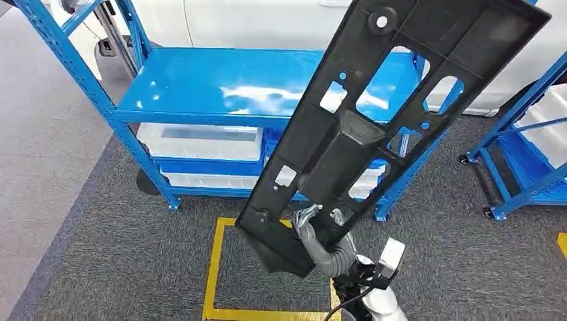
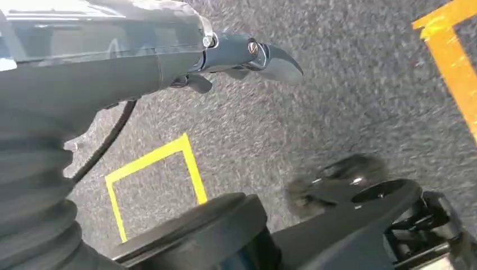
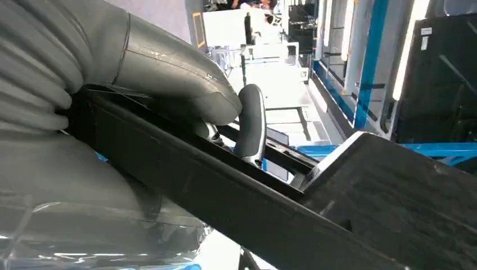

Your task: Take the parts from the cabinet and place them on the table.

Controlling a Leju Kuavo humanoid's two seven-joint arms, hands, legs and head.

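The right hand [image 1: 319,224] is gripping the long black part [image 1: 388,114] by its lower end, its length running up and away over the blue cabinet [image 1: 220,87]. The left hand [image 2: 247,56] is hanging, fingers curled around nothing.

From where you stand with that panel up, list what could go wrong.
1. The right hand grips the long black panel near its lower end, so most of it overhangs and could lever loose.
2. Tilted across the view, its far end reaches over the blue rack; a turn might strike a post.
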